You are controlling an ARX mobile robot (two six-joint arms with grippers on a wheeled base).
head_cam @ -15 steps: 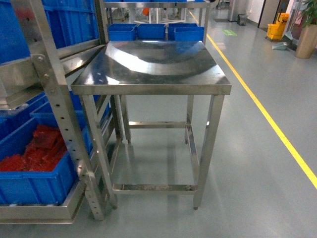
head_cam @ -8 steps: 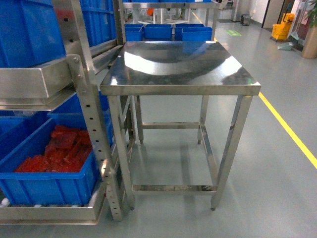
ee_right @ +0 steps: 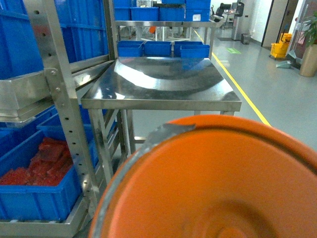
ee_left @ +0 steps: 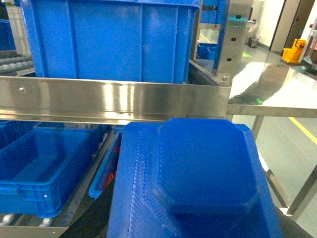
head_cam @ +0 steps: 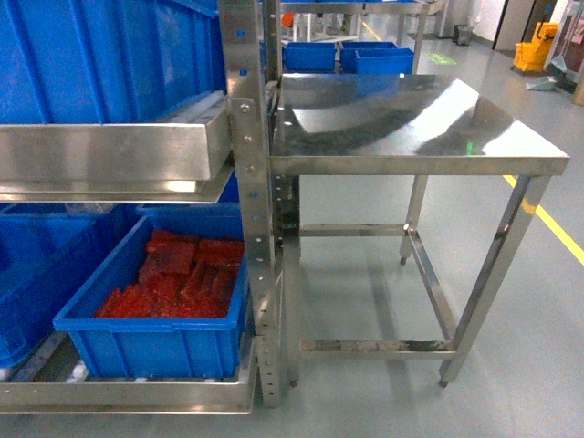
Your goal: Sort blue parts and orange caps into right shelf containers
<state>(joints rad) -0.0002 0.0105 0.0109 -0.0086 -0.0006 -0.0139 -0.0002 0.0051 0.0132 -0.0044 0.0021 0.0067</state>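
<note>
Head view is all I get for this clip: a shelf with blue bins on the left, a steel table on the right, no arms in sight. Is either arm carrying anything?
Observer: A blue part fills the lower part of the left wrist view, very close to the camera.
Operator: And the right arm?
Observer: An orange cap fills the lower half of the right wrist view, its round face toward the lens.
Operator: I can't see inside the bin left of the one with the red pieces.
Observer: The left wrist view looks into that lower-left bin; its floor is bare where it shows.
</note>
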